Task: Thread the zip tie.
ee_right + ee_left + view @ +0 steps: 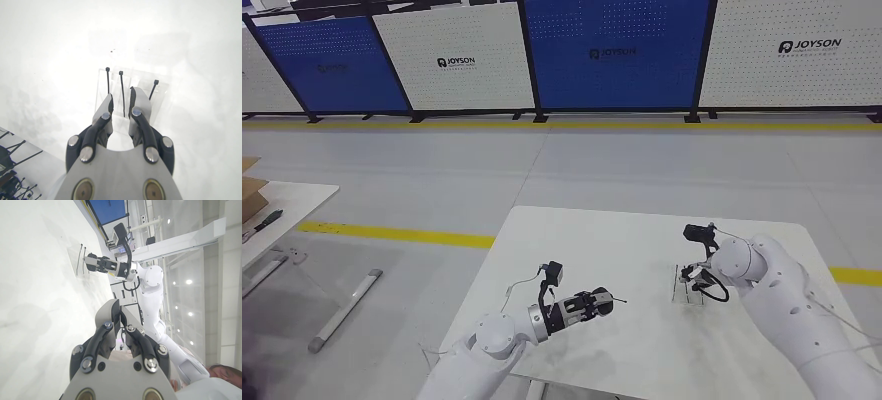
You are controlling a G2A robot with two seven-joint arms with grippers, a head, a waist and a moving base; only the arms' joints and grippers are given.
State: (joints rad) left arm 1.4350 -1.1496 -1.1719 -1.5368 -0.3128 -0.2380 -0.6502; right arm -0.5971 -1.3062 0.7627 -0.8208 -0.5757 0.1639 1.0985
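The left gripper [119, 306] points sideways, raised above the white table [572, 235] on the robot's near left, its jaws pressed together; whether they pinch anything cannot be told. Farther out to the right, the right gripper [121, 92] hangs over a clear plate [162, 94] lying flat on the table. Its jaws are spread, one on each side of the middle zip tie [122, 83], not touching it. Two more ties [108, 81] flank it on the plate, heads pointing away.

Zip ties [122, 91]: solid black. Plate [160, 98]: clear, colourless. Table [622, 240]: white, with faint grey smudges and a few dark specks.
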